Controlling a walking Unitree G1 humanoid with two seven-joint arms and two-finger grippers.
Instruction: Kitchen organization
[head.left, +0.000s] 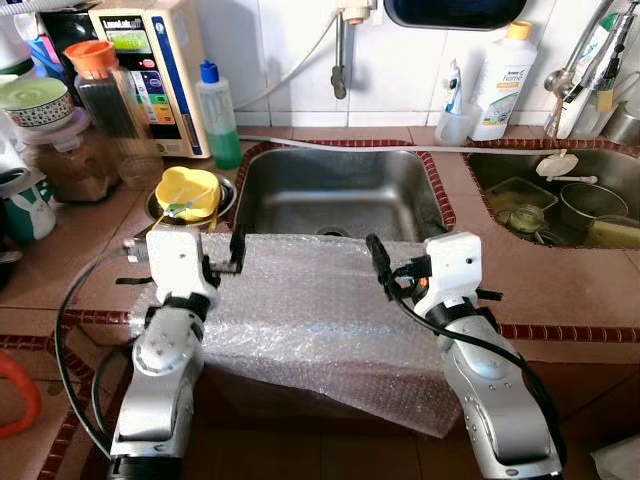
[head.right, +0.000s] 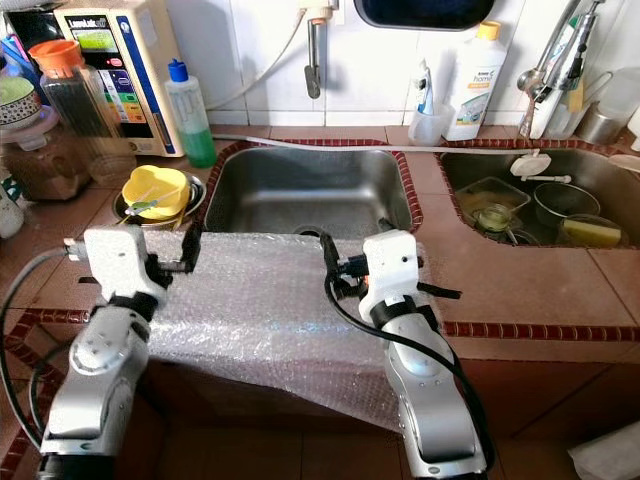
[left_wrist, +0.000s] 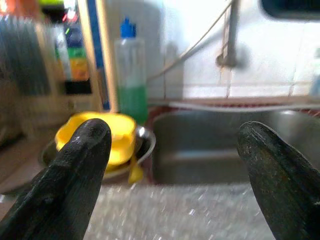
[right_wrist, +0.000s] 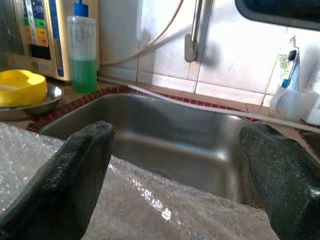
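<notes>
Bubble wrap (head.left: 300, 310) on counter (head.left: 560, 280) by sink (head.left: 335, 190), under left tool (left_wrist: 170, 165) and right tool (right_wrist: 175, 170), both spread wide

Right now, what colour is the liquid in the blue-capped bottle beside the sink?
Green, filling the lower part of the clear bottle; the right wrist view shows it best.

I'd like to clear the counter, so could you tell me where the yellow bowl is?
The yellow bowl sits in a metal dish on the counter, left of the sink, just beyond the left claw.
</notes>
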